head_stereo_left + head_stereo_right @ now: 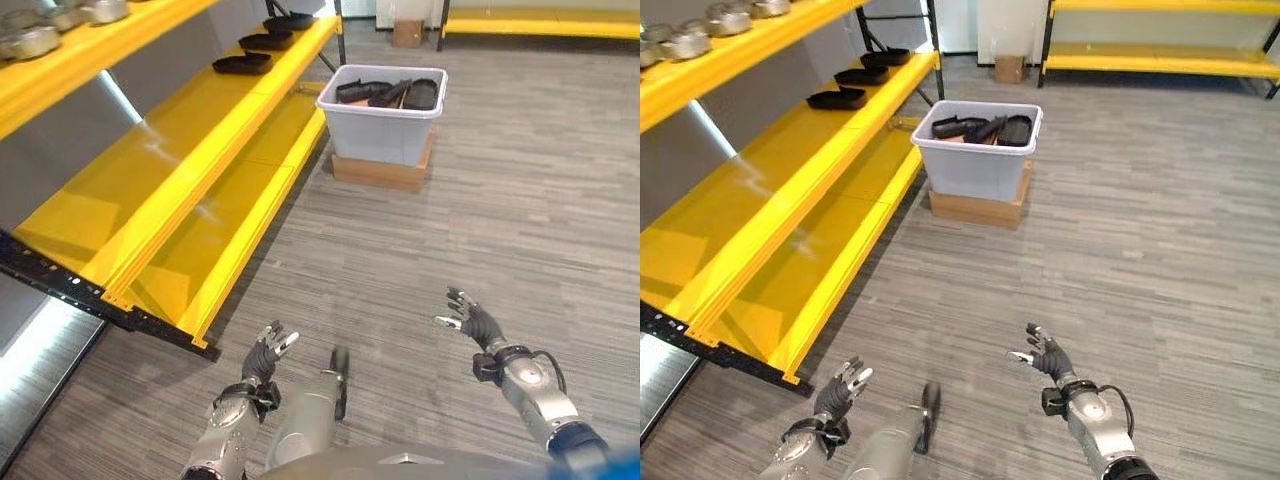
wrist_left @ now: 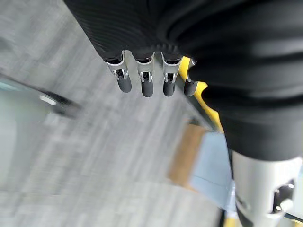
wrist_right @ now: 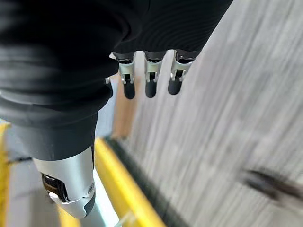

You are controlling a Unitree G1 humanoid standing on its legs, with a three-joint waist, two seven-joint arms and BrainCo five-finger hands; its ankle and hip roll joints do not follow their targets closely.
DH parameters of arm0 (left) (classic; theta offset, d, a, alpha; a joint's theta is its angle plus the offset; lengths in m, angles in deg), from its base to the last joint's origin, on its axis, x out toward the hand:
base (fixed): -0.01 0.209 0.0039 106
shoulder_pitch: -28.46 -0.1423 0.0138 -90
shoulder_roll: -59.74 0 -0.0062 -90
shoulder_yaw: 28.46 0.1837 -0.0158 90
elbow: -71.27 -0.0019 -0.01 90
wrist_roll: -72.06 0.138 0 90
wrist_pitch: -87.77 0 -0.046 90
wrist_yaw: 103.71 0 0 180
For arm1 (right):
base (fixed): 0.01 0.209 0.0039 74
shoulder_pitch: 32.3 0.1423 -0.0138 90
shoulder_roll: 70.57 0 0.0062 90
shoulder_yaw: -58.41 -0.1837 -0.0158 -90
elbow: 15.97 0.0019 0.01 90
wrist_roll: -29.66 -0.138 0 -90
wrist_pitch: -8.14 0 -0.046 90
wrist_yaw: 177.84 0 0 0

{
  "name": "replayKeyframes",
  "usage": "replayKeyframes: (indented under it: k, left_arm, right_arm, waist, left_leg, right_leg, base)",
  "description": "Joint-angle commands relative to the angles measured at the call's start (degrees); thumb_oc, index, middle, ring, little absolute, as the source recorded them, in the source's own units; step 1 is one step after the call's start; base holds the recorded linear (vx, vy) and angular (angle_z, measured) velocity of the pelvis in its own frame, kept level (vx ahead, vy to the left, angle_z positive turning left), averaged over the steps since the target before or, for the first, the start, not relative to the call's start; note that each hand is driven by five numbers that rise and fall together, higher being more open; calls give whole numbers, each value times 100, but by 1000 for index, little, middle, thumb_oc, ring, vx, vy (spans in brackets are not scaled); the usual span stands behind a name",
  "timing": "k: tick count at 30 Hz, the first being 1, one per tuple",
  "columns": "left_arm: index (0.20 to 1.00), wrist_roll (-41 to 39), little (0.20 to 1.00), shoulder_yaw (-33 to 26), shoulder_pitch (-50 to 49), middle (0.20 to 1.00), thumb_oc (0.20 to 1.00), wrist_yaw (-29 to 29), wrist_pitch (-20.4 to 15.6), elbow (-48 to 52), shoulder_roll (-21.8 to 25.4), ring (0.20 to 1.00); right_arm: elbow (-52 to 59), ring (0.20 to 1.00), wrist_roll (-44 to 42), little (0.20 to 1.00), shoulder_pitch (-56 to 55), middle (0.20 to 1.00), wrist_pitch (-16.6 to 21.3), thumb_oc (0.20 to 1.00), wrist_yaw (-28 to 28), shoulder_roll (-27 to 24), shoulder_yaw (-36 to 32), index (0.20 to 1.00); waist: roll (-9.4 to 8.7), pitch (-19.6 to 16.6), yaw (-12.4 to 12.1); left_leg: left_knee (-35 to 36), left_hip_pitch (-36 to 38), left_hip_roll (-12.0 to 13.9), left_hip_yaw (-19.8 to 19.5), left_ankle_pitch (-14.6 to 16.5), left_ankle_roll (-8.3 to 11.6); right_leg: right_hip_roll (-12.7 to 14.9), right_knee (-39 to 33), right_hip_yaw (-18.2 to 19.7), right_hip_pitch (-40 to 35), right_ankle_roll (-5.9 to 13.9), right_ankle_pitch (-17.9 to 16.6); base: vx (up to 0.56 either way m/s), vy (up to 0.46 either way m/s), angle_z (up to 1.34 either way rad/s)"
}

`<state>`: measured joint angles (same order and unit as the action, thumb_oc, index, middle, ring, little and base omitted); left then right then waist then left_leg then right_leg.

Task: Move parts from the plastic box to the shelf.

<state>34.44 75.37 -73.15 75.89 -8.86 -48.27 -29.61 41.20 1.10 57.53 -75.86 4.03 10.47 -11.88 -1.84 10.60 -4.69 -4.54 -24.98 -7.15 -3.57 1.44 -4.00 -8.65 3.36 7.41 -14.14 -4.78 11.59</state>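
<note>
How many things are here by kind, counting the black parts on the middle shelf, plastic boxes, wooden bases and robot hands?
Black parts on the middle shelf: 3
Plastic box: 1
Wooden base under the box: 1
Robot hands, left hand and right hand: 2
Total: 7

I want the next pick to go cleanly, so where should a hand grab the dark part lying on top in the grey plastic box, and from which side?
Probably from above: the plastic box is open-topped and its walls block the sides. The top dark part leans across the others in the middle, so close on its raised edge. Both the left hand and right hand are open, empty and well short of it.
</note>
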Motion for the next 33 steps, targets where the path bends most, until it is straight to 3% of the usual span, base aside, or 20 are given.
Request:
replayKeyframes:
  k: [1,4,5,8,10,11,12,13,14,16,17,18,19,21,25,30,33]
  left_arm:
    - [1000,-32,1000,57,400,1000,1000,-22,-280,196,0,1000]
    - [1000,-68,1000,2,400,1000,1000,-49,-298,245,12,1000]
    - [1000,-52,1000,31,420,1000,1000,-87,-321,270,37,1000]
    - [1000,-81,1000,71,443,1000,1000,-77,-320,325,95,1000]
    - [1000,-62,1000,106,472,1000,1000,-97,-301,372,189,1000]
    - [1000,-62,1000,106,473,1000,1000,-97,-301,371,188,1000]
    - [1000,-46,1000,124,487,1000,1000,-114,-283,396,223,1000]
    - [1000,-2,1000,141,561,1000,1000,-164,-271,375,290,1000]
    - [1000,13,1000,147,592,1000,1000,-192,-261,379,333,1000]
    - [1000,17,1000,161,618,1000,1000,-194,-242,377,375,1000]
    - [1000,54,1000,166,647,1000,1000,-197,-214,372,414,1000]
    - [1000,54,1000,164,647,1000,1000,-197,-213,373,416,1000]
    - [1000,36,1000,180,717,1000,1000,-192,-226,335,413,1000]
    - [1000,27,1000,238,805,1000,1000,-197,-239,251,360,1000]
    - [1000,63,1000,240,791,1000,1000,-129,-261,129,227,1000]
    - [1000,171,1000,220,659,1000,1000,-92,-252,157,133,1000]
    - [1000,158,1000,251,747,1000,1000,-152,-277,180,67,1000]
  right_arm:
    - [589,1000,-27,1000,-281,1000,276,1000,-83,-196,-120,1000]
    - [617,1000,-44,1000,-322,1000,246,1000,-67,-113,-164,1000]
    - [608,1000,-66,1000,-350,1000,243,1000,-95,-34,-175,1000]
    - [646,1000,-135,1000,-319,1000,245,1000,-72,40,-168,1000]
    - [760,1000,-137,1000,-283,1000,239,1000,-43,106,-114,1000]
    - [760,1000,-137,1000,-283,1000,239,1000,-43,104,-114,1000]
    - [838,1000,-163,1000,-261,1000,254,1000,-47,127,-101,1000]
    - [831,1000,-180,1000,-202,1000,248,1000,-46,190,-61,1000]
    - [883,1000,-177,1000,-191,1000,242,1000,-59,213,-41,1000]
    - [973,1000,-183,1000,-203,1000,238,1000,-46,230,-20,1000]
    - [985,1000,-193,1000,-232,1000,213,1000,-31,280,-9,1000]
    - [986,1000,-193,1000,-231,1000,212,1000,-31,282,-8,1000]
    - [1144,1000,-227,1000,-228,1000,196,1000,-8,253,15,1000]
    - [1165,1000,-269,1000,-197,1000,194,1000,-26,242,21,1000]
    - [1118,1000,-249,1000,-166,1000,199,1000,-42,230,10,1000]
    - [1141,1000,-232,1000,-249,1000,188,1000,-20,209,-29,1000]
    - [1117,1000,-270,1000,-95,1000,227,1000,-78,188,-36,1000]
  waist:
    - [168,-131,53]
    - [148,-235,-3]
    - [117,-337,-36]
    - [-2,-454,-64]
    - [-176,-595,-138]
    - [-166,-608,-140]
    - [-215,-608,-156]
    - [-206,-501,-84]
    - [-156,-432,-3]
    - [-81,-368,98]
    - [87,-248,218]
    - [62,-228,232]
    - [167,-92,373]
    - [194,-12,484]
    - [43,7,590]
    - [-75,-105,570]
    - [-70,-375,516]
  left_leg:
    - [216,595,912,-288,-1165,605]
    - [235,741,958,-272,-1174,580]
    - [52,687,898,-193,-1256,548]
    - [-398,544,742,-98,-931,444]
    - [-688,567,473,-99,-501,245]
    - [-682,553,485,-102,-510,248]
    - [-758,584,386,-107,-351,159]
    - [-717,855,258,-189,-147,0]
    - [-659,1023,215,-227,-96,-74]
    - [-585,1187,197,-275,-70,-143]
    - [-421,1538,230,-390,13,-225]
    - [-425,1555,201,-394,18,-227]
    - [-369,1915,197,-488,117,-242]
    - [-333,2175,140,-573,231,-222]
    - [-216,2638,-27,-714,504,-121]
    - [-144,2860,-64,-801,648,-60]
    - [68,2768,116,-788,589,70]
  right_leg:
    - [560,-155,-74,251,493,-306]
    - [672,-137,48,5,564,-142]
    - [853,-50,-4,-127,642,-64]
    - [1078,51,-24,-186,793,-124]
    - [1338,705,21,47,1036,-645]
    - [1325,706,25,67,1034,-654]
    - [1343,1247,89,225,1146,-1098]
    - [1289,2273,98,773,1253,-1810]
    - [1223,2823,49,1029,1273,-2092]
    - [1158,3272,-18,1301,1262,-2228]
    - [1018,3771,-160,1865,1151,-1961]
    - [1046,3808,-167,1854,1151,-1926]
    - [1028,3484,-374,2467,936,-1298]
    - [1032,2837,-611,2679,864,-1052]
    - [1061,821,-856,2639,1002,-1204]
    - [1090,74,-867,2219,1003,-1427]
    - [1044,-198,-945,1997,910,-1416]
  base:
    - [368,132,-13]
    - [345,144,3]
    - [500,244,-79]
    - [374,181,-113]
    - [338,186,8]
    - [203,138,40]
    - [240,197,47]
    - [321,275,29]
    - [307,287,8]
    - [214,195,80]
    - [174,142,102]
    - [357,241,62]
    - [276,129,28]
    - [324,108,55]
    - [252,-3,34]
    - [191,-62,24]
    - [176,-141,5]
